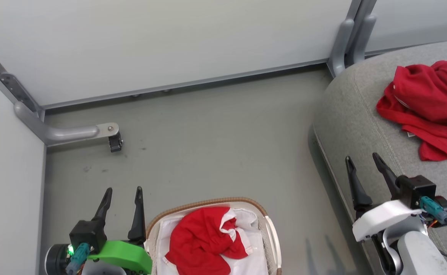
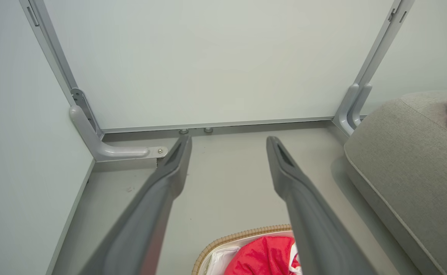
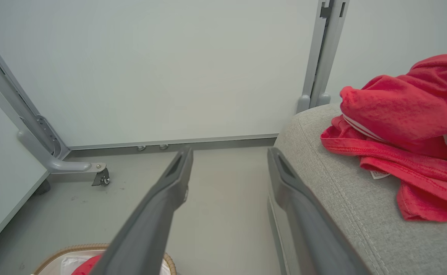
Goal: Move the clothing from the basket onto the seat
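Red soft cloth lay in two heaps: one red garment (image 1: 204, 238) crumpled in the laundry basket (image 1: 208, 201) over a white lining (image 1: 258, 263), and one red heap (image 1: 429, 99) already on the grey sofa (image 1: 353, 114). I counted one basket, one sofa. The left claw (image 1: 123, 189) and the right claw (image 1: 362, 156) both stood wide and empty. The cloth looked light and limp; a raised fold on top of the basket garment seemed the best place to pinch.
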Motion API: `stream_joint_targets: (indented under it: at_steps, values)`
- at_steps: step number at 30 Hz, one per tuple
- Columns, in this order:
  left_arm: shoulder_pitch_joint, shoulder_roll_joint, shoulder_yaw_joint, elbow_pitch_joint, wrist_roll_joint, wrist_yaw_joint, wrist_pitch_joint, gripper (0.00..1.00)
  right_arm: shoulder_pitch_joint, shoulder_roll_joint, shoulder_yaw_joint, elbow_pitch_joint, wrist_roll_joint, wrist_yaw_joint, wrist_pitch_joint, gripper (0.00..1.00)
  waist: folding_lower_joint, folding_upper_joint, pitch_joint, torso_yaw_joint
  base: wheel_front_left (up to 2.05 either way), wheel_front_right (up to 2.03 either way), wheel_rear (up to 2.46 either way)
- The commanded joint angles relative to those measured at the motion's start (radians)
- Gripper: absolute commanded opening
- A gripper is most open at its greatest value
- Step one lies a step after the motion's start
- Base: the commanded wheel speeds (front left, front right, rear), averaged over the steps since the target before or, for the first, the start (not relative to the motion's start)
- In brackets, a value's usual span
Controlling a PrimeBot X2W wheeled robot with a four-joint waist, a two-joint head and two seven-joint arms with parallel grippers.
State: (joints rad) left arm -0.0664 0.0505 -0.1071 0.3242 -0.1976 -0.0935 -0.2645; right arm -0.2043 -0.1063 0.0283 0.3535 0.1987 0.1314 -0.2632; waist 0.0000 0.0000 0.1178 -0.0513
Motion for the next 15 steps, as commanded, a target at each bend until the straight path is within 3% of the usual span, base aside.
stream_joint_targets:
  at_steps: [1, 9, 15]
  values:
    - [0.022, 0.001, 0.0, -0.007, -0.006, 0.001, 0.0, 1.0, 0.021, 0.0, -0.002, 0.003, 0.001, -0.001, -0.002, 1.0, 0.0, 0.0, -0.029, 0.009, 0.0, 0.0, 0.0]
    - [0.061, 0.001, -0.006, -0.011, -0.021, 0.0, 0.0, 1.0, 0.074, 0.005, -0.011, 0.006, -0.009, -0.001, -0.002, 1.0, 0.0, 0.0, -0.056, 0.013, 0.0, 0.0, 0.0]
    - [0.04, 0.001, -0.028, -0.006, -0.027, 0.0, 0.0, 1.0, 0.051, 0.006, 0.0, -0.009, -0.013, -0.001, -0.002, 1.0, 0.0, 0.0, -0.015, 0.003, 0.0, 0.0, 0.0]
